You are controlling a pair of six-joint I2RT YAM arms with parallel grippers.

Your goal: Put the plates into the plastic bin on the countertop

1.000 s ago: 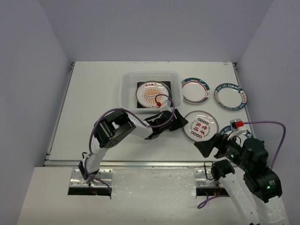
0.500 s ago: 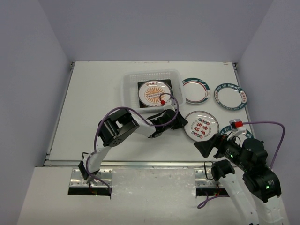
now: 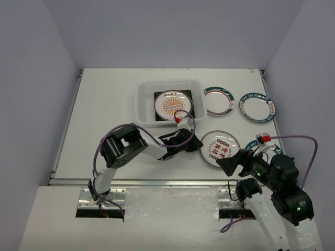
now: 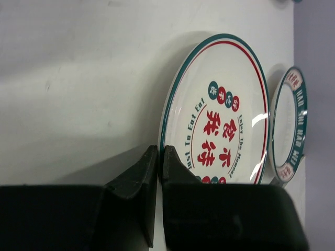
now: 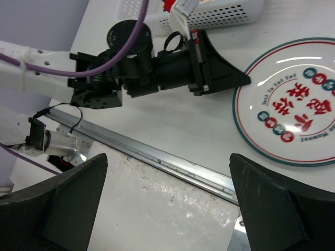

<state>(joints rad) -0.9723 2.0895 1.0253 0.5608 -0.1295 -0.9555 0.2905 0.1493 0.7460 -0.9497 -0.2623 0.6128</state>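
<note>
Near the worktop's [image 3: 104,115] front edge, left claw [image 3: 196,144], fingers [image 4: 133,180] closed, grips rim of green-rimmed plate [image 3: 222,148] lying flat, just front-right of plastic bin [image 3: 141,104]. Right claw [image 5: 167,162] spread, hovering nearby. Prob. repositioning plate; next keeps fingers closed on rim to drag it.

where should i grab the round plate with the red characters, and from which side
Probably by its rim on the side facing the left arm, coming in low from there. The plate lies flat on the countertop, so only its raised green-edged lip offers a hold, one finger above and one beneath. The left gripper, shut, holds that edge.
</note>
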